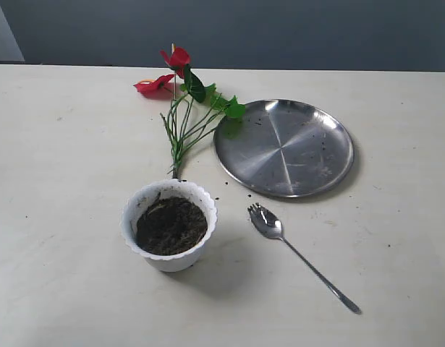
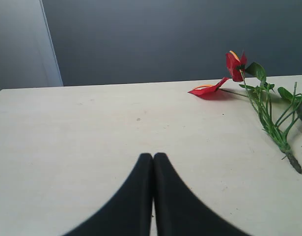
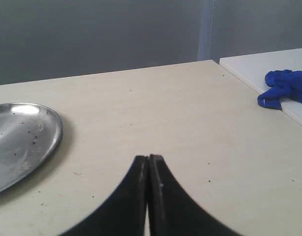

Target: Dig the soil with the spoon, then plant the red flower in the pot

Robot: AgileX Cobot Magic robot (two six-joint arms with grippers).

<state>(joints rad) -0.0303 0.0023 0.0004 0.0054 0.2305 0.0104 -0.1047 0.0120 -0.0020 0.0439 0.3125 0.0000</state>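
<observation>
The white scalloped pot [image 1: 169, 254] stands near the table's front middle, filled with dark soil [image 1: 171, 225]. Behind it the red flower [image 1: 175, 72] lies flat, stems pointing at the pot; the left wrist view also shows the red flower [image 2: 233, 66]. The silver spoon [image 1: 268, 223] lies right of the pot, handle running toward the front right. Neither arm shows in the exterior view. My left gripper [image 2: 153, 156] is shut and empty over bare table. My right gripper [image 3: 149, 159] is shut and empty too.
A round steel plate [image 1: 284, 147] with soil crumbs sits behind the spoon; the plate's edge [image 3: 23, 142] shows in the right wrist view. A blue cloth [image 3: 283, 87] lies on a white surface beside the table's edge.
</observation>
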